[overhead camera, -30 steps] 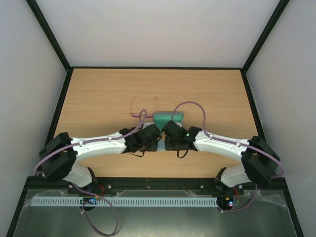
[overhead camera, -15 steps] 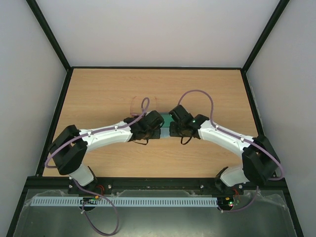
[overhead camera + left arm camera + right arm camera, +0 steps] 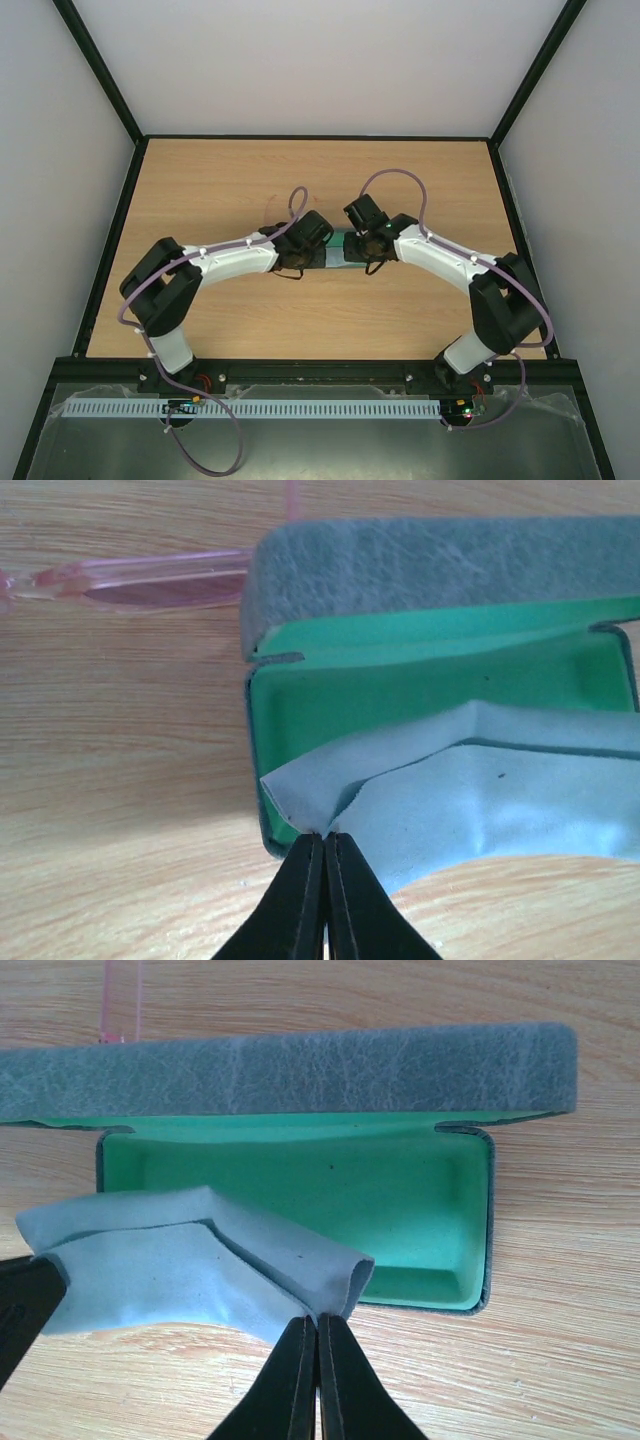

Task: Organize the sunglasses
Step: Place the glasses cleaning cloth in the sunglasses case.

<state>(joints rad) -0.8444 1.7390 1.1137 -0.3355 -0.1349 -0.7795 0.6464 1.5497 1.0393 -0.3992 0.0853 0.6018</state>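
The sunglasses (image 3: 140, 580), thin pink translucent frame, lie on the table just beyond the left end of the case; one temple arm (image 3: 120, 1000) shows in the right wrist view. The grey-blue case (image 3: 420, 565) lies open, showing its green lining (image 3: 330, 1195). My left gripper (image 3: 325, 835) is shut on one corner of the light-blue cloth (image 3: 480, 790). My right gripper (image 3: 318, 1320) is shut on the cloth's other end (image 3: 180, 1265). The cloth hangs folded between them over the case's near rim. In the top view the grippers (image 3: 322, 248) (image 3: 350, 246) are apart over the case (image 3: 336, 257).
The wooden table (image 3: 430, 190) has black rails at its sides. The left arm (image 3: 230, 262) and right arm (image 3: 440, 262) stretch in from the near corners, with purple cables looping above them. The left arm covers most of the sunglasses in the top view.
Both arms have reached farther from the near edge, carrying the cloth from in front of the case to over its near rim. Both grippers stay shut on the cloth.
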